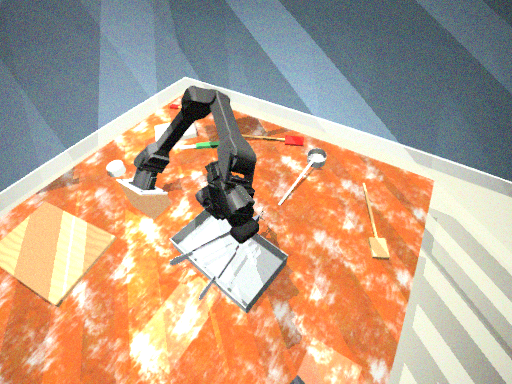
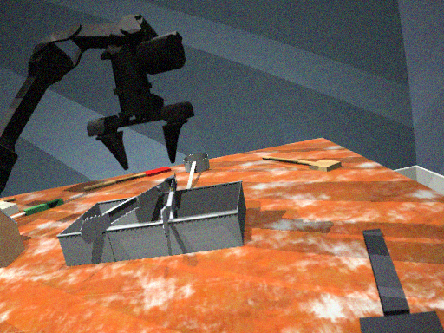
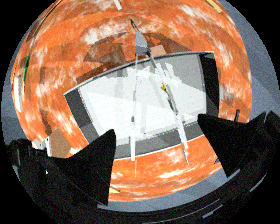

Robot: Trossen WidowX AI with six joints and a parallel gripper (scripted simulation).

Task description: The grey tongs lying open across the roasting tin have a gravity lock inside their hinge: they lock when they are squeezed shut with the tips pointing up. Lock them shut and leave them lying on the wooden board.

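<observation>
A kitchen, by the roasting tin (image 1: 265, 288) (image 2: 208, 233) (image 3: 142, 152) and saucepan (image 1: 317, 158) (image 2: 196, 163).

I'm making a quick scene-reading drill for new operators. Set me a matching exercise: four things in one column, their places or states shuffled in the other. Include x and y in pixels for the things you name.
1. Gripper (image 1: 245, 231) (image 2: 149, 165) (image 3: 159, 126)
2. Grey tongs (image 1: 199, 250) (image 2: 170, 199) (image 3: 134, 105)
3. Wooden board (image 1: 37, 244)
4. Green-handled utensil (image 1: 206, 145) (image 2: 43, 206)

A. lying flat, striped with light
B. lying on the orange surface, behind the roasting tin in the exterior view
C. open, above the roasting tin
D. spread in a V across the roasting tin

Pairs: 1-C, 2-D, 3-A, 4-B
</observation>
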